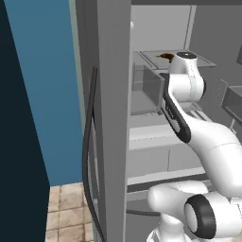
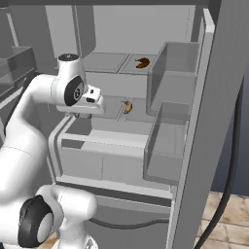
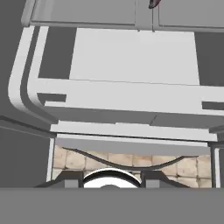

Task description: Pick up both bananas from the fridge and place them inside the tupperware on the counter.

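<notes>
The fridge [image 2: 121, 29] stands open in front of me, and both bananas lie on its pale shelves. One banana [image 2: 142, 62] rests on the upper shelf, and the left base view shows it as the banana [image 1: 165, 56] just behind my wrist. The second banana [image 2: 128, 107] lies one shelf lower, to the right of my hand. My gripper [image 2: 85, 115] hangs over the left part of that lower shelf, pointing down. It is open and holds nothing, and its fingertips [image 3: 72, 179] are spread wide. A dark banana tip [image 3: 153, 3] pokes in at the top edge of the hand view. The tupperware and the counter are out of view.
Clear door bins [image 2: 168, 146] stand close to the right of the shelves. A drawer front [image 2: 112, 168] sits below them. The black door handle runs along the door's outer face. A blue wall [image 1: 47, 94] and tan floor tiles [image 1: 66, 212] lie left of the fridge.
</notes>
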Controlling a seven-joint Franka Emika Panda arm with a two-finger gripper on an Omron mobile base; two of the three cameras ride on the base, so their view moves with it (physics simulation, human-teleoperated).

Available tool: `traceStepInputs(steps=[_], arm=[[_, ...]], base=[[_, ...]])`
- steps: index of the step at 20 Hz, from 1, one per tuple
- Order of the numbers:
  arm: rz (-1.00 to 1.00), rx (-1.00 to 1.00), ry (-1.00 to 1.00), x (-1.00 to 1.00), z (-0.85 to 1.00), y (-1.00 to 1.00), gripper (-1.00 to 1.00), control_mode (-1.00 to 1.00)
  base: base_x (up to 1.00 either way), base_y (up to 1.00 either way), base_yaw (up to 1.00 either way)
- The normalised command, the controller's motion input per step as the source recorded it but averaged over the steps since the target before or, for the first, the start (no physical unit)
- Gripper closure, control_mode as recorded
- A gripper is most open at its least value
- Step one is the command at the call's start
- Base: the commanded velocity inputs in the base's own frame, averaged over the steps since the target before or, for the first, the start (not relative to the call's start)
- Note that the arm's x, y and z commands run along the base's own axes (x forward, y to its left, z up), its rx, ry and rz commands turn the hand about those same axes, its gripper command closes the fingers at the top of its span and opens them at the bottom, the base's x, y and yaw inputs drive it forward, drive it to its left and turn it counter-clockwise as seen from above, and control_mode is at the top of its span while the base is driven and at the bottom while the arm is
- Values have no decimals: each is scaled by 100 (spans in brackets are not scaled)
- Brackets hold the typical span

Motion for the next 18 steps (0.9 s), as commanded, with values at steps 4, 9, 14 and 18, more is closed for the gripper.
traceStepInputs(steps=[4,9,14,18], arm=[[-21,0,-24,-14,0,-7,-100,-100],[-67,0,-24,12,0,-31,-100,-100],[-30,9,22,41,0,-48,-100,-100],[0,5,26,41,-2,-37,-100,-100]], base=[[0,0,0],[0,0,0],[0,0,0],[0,0,0]])
